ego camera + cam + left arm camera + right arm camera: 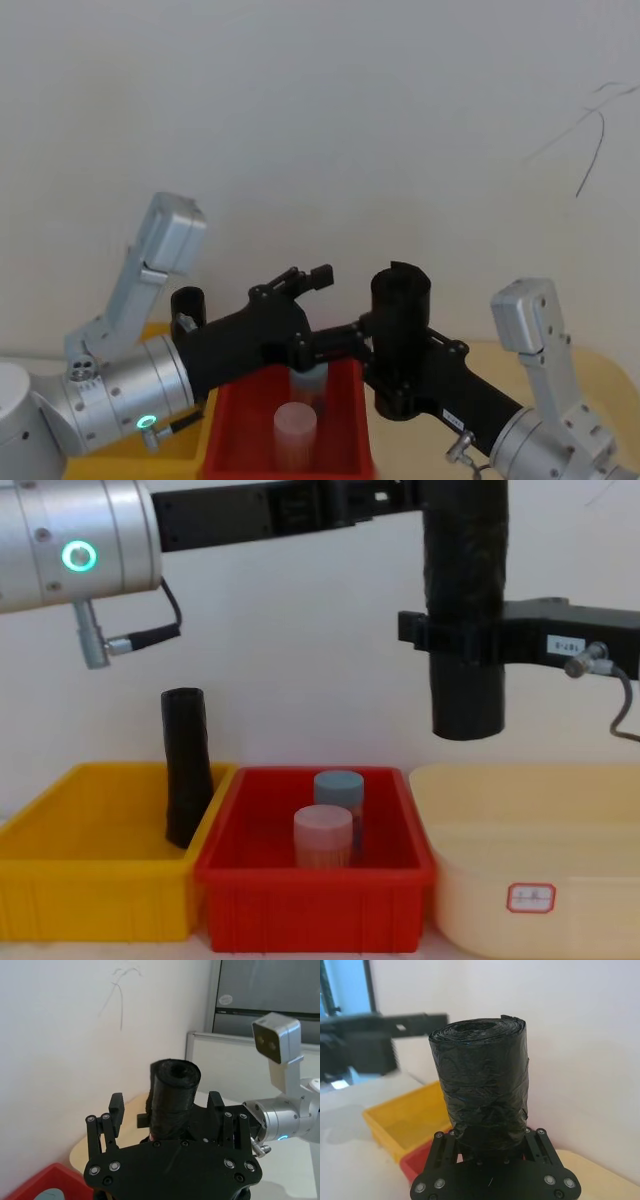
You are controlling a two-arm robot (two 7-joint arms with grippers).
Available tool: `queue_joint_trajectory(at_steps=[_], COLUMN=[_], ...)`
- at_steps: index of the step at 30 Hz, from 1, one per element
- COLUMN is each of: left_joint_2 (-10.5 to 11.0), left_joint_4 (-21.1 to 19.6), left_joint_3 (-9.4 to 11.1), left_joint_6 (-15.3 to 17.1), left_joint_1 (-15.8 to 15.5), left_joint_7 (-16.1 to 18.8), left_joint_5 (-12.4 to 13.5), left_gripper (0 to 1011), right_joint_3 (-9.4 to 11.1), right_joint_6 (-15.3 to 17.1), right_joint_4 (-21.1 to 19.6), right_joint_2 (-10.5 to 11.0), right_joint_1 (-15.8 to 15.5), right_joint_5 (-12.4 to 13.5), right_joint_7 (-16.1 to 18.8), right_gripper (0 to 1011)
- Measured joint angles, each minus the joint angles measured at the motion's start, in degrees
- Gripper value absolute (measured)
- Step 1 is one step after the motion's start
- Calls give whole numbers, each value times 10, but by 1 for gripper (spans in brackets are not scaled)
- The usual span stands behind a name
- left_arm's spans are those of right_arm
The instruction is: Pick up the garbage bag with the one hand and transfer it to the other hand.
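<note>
Squarely upright, garbage bag (466,560) — right tool (462,638) gripping

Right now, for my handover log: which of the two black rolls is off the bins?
The thicker garbage bag, clamped upright in the right gripper, in the air; the slimmer roll stands leaning in the yellow bin.

Plain white wall (300,100) right behind everything, pretty evenly lit. It's got a thin dark squiggly line (592,150) on it, upper right in the head view. Off to the side, the left wrist view catches a grey-framed white panel (227,1067), with a dark grey pane (270,987) above it carrying a small oval sticker (226,999). The surface (345,1160) looks white.
</note>
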Motion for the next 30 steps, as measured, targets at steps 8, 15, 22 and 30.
queue_joint_trajectory(at_steps=[8,15,22,30], left_joint_2=[8,15,21,23], left_joint_4=[1,4,8,17], left_joint_3=[-19,-35,-46,-50], left_joint_6=[-5,-15,-24,-27], left_joint_1=[3,7,10,12], left_joint_7=[5,23,55,107], left_joint_5=[-16,-19,-8,19], left_gripper=[1002,1002,1002,1002], right_joint_3=[13,30,44,59], right_joint_6=[8,18,24,28], right_joint_4=[12,25,39,61], right_joint_2=[3,9,9,1], right_joint_1=[-1,-6,-11,-9], right_joint_5=[-10,-17,-23,-36], right_joint_7=[-13,-26,-43,-71], right_gripper=[529,528,529,528])
